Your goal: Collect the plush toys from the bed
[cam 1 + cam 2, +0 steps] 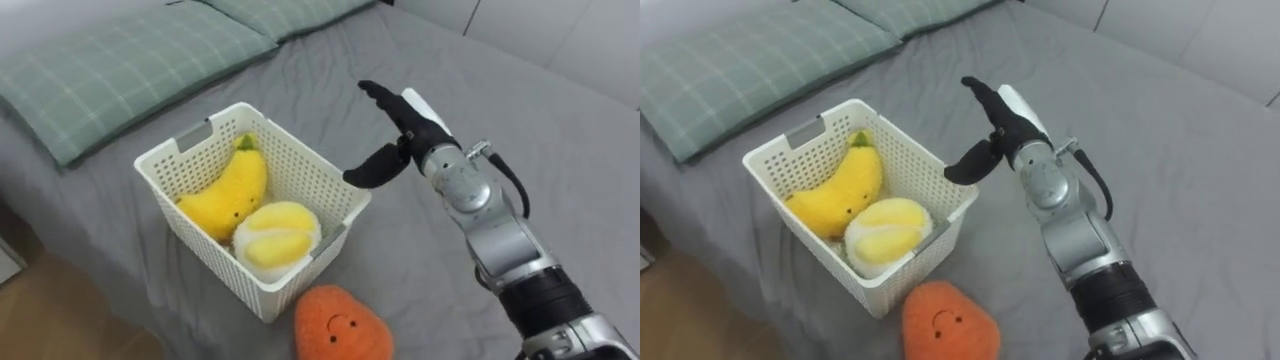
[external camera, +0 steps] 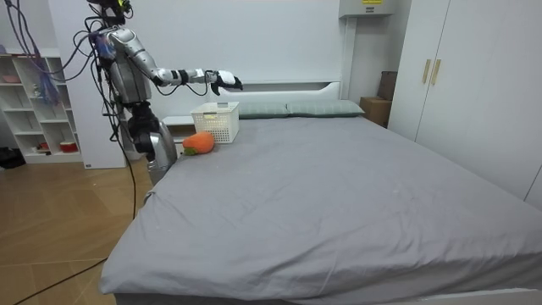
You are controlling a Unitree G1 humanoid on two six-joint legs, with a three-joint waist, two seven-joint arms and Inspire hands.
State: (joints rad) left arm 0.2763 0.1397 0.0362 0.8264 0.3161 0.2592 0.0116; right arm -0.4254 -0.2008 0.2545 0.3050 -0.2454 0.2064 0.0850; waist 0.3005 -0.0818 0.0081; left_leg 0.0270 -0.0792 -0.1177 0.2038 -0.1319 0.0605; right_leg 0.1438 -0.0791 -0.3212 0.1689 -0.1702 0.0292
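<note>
One hand [image 1: 410, 132], the right one, hangs open and empty at 3 o'clock from the white basket [image 1: 300, 272]. Inside sit a banana toy [image 1: 232, 190] and a round yellow toy [image 1: 277, 232]. At the basket's 6 o'clock the orange toy [image 1: 340, 325] lies on the bed [image 1: 560, 150]. I think it should reach low and grab its middle.

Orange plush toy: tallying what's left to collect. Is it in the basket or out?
Out. The orange plush toy lies on the bed beside the basket, which holds the banana toy and round yellow toy.
</note>
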